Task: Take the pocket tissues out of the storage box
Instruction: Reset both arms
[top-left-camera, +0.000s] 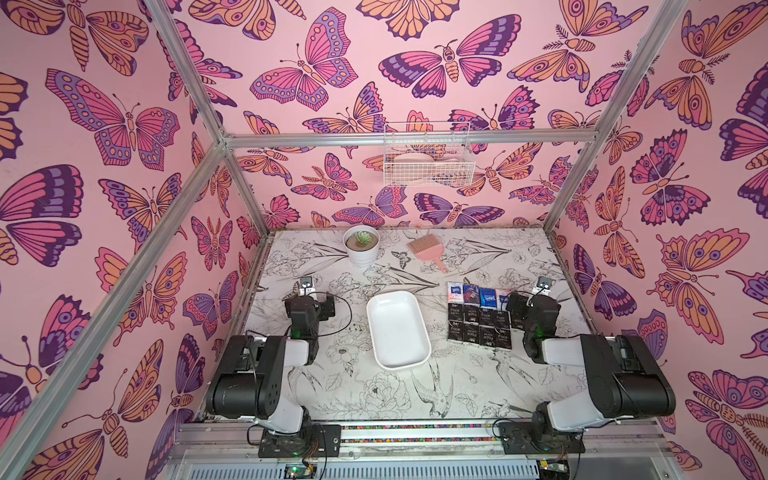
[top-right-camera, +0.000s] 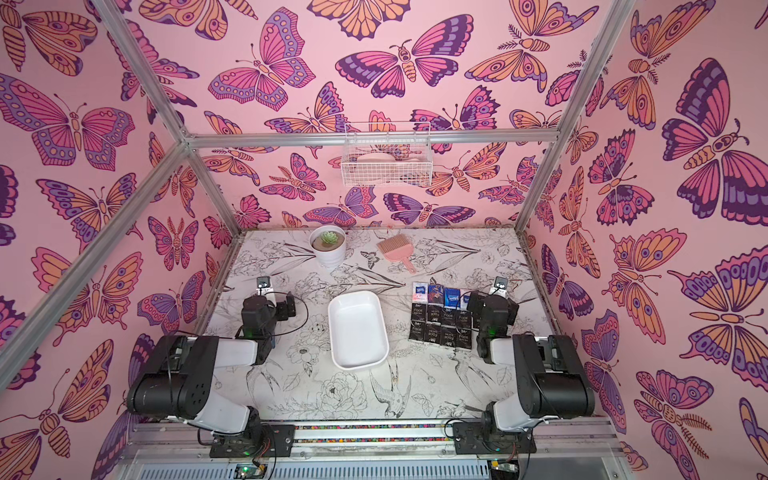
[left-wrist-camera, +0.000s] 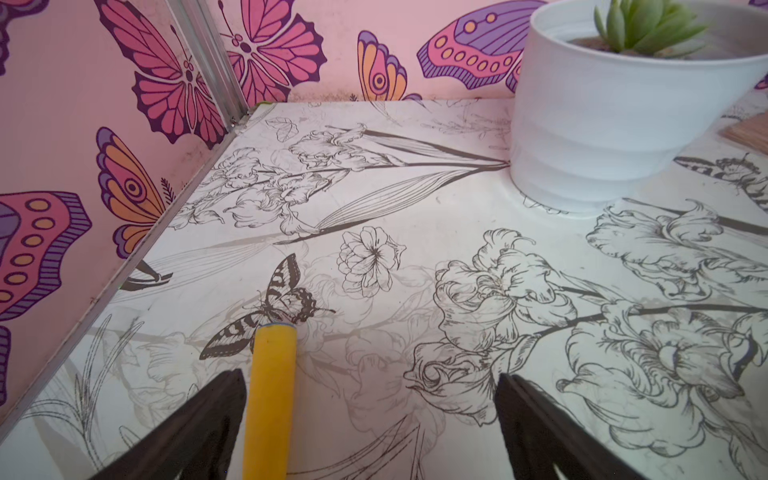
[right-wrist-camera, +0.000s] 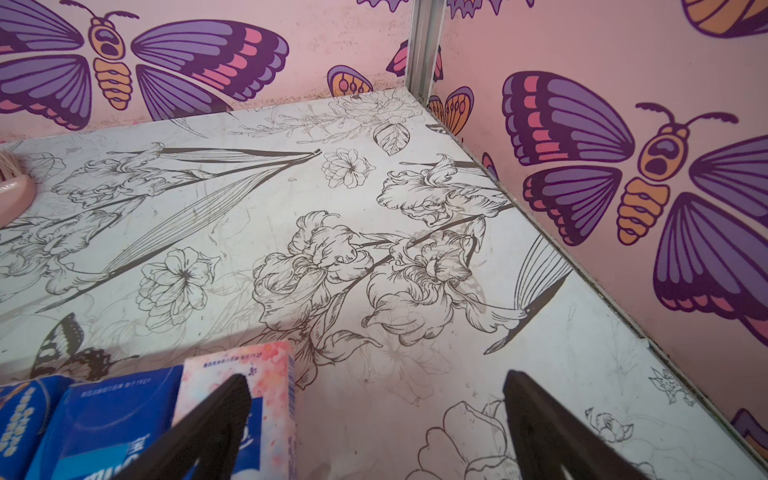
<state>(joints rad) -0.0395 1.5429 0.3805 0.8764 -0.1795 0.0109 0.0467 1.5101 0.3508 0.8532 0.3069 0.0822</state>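
Note:
The storage box (top-left-camera: 376, 328) (top-right-camera: 337, 332) is a shallow white tray in the middle of the table, and nothing lies in it in both top views. The pocket tissues (top-left-camera: 478, 318) (top-right-camera: 442, 318) lie in neat rows on the table just right of it: blue and white ones at the back, black ones in front. My right gripper (right-wrist-camera: 374, 374) is open and holds nothing. It hovers at the right end of the back row, with one finger above a pink-white packet (right-wrist-camera: 270, 365) next to blue packets (right-wrist-camera: 104, 419). My left gripper (left-wrist-camera: 370, 374) is open over bare table left of the box.
A white plant pot (top-left-camera: 360, 249) (left-wrist-camera: 602, 124) and a pink brush (top-left-camera: 428, 253) stand at the back of the table. A white wire basket (top-left-camera: 428, 162) hangs on the back wall. A yellow strip (left-wrist-camera: 272, 395) sticks out beside one left finger. Metal frame posts line the walls.

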